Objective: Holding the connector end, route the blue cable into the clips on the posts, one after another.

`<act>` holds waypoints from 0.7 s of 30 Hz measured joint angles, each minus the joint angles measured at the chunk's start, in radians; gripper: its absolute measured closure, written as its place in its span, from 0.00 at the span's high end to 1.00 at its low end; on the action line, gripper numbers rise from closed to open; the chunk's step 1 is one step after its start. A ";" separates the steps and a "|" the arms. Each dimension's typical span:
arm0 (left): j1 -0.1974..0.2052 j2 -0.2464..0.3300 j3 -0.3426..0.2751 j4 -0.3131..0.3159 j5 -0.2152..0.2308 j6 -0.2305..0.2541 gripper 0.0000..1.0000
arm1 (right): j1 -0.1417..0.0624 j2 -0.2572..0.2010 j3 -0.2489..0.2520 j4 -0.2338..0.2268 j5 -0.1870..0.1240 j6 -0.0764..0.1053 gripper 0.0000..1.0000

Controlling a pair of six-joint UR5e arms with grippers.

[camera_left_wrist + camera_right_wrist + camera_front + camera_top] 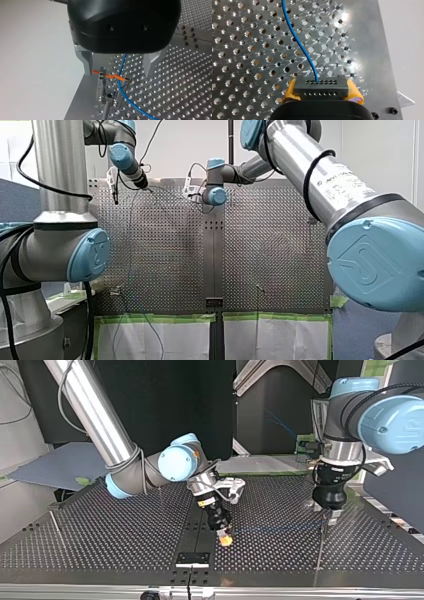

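Clamping connector, right tool, blue cable trailing

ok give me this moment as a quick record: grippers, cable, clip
right gripper: shut on the connector, yellow pads
left gripper: open, metal fingers astride the clip post
blue cable: leaves the connector, crosses the table, passes between the left fingers
cable seated in clip: cannot tell
orange strip: across the clip post's top

Perforated table, green tape, white sheets
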 joint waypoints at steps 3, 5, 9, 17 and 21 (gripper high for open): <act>0.000 0.000 0.000 0.008 0.000 -0.001 1.00 | 0.003 -0.003 -0.003 0.000 0.000 0.000 0.00; 0.000 0.000 0.000 0.010 -0.001 -0.001 1.00 | 0.004 -0.003 -0.004 0.000 0.000 0.000 0.00; -0.004 0.000 0.000 0.010 -0.015 -0.002 1.00 | 0.004 -0.004 -0.004 0.002 0.000 0.000 0.00; -0.012 0.001 0.000 0.008 -0.032 -0.006 1.00 | 0.006 -0.005 -0.004 0.003 0.001 0.002 0.00; -0.016 0.001 0.000 0.006 -0.033 -0.010 1.00 | 0.006 -0.004 -0.004 0.003 0.001 0.004 0.00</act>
